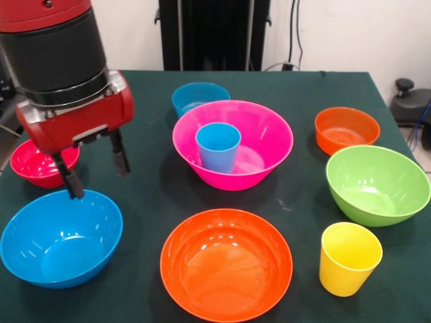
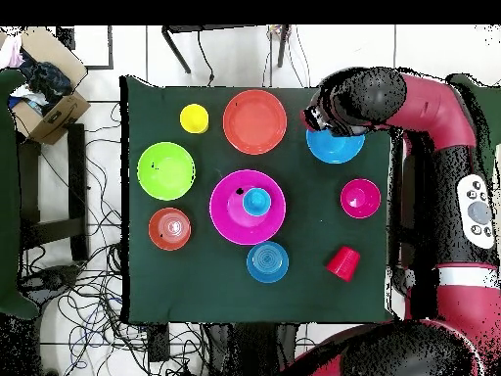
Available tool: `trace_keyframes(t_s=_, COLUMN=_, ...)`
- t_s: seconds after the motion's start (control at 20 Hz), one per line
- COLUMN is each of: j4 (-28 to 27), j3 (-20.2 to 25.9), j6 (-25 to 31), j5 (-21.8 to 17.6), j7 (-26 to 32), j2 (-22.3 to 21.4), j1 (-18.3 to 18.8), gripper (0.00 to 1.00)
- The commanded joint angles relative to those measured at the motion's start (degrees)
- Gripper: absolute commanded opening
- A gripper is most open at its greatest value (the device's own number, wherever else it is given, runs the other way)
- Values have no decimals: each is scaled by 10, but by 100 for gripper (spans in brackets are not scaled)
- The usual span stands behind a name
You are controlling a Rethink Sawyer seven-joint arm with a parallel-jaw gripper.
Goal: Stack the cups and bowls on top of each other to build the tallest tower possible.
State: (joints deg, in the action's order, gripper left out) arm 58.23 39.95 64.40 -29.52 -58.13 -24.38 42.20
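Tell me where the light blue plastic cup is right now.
The light blue plastic tumbler stands upright inside the large pink plastic bowl, mid-table in the front view, behind the large orange bowl.

My table [image 1: 155,202] wears a dark green cloth; beside it on the floor sit a cardboard box [image 2: 49,103] and tangled cables [image 2: 83,294].

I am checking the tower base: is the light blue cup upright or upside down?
Upright. The light blue cup stands inside the pink bowl with its open mouth facing up.
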Motion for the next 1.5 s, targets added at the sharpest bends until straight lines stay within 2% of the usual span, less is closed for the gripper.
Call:
trace_keyframes(t_s=0.05, j4=-46, j3=10, j6=41, j5=-53, j7=223, j2=17, j1=-3, gripper=100)
trace_keyframes(t_s=0.4, j4=-47, j3=12, j6=34, j5=-49, j7=227, j2=36, j1=2, gripper=100)
trace_keyframes(t_s=0.7, j4=4, j3=13, j6=19, j5=-32, j7=205, j2=41, j1=16, gripper=100)
trace_keyframes(t_s=1.25, j4=9, j3=7, j6=16, j5=-38, j7=197, j2=55, j1=21, gripper=100)
trace_keyframes(t_s=1.5, j4=33, j3=3, j6=26, j5=-30, j7=177, j2=49, j1=24, gripper=100)
